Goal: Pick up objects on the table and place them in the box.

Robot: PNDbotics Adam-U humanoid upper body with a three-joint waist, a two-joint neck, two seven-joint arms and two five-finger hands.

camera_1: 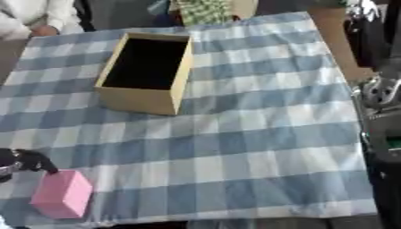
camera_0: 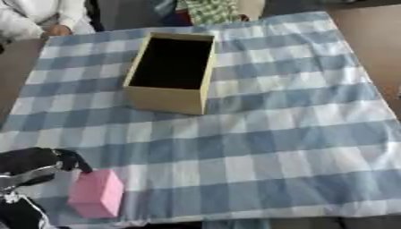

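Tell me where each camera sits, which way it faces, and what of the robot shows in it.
Left eye view: in the robot's head, looking down at the checked cloth; the left hand shows at lower left, by the pink block.
Right eye view: beside it in the head, same downward look; the right arm shows along the right edge.
Both share the open box, block and cloth.

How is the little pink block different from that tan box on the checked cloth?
The pink block is a closed solid shape; the tan box is open on top with a dark inside. The block looks much smaller than the box. The block sits at the cloth's near left corner beside the robot's left hand; the box stands farther back, with no hand near it. Both are rectangular and rest on the checked cloth.
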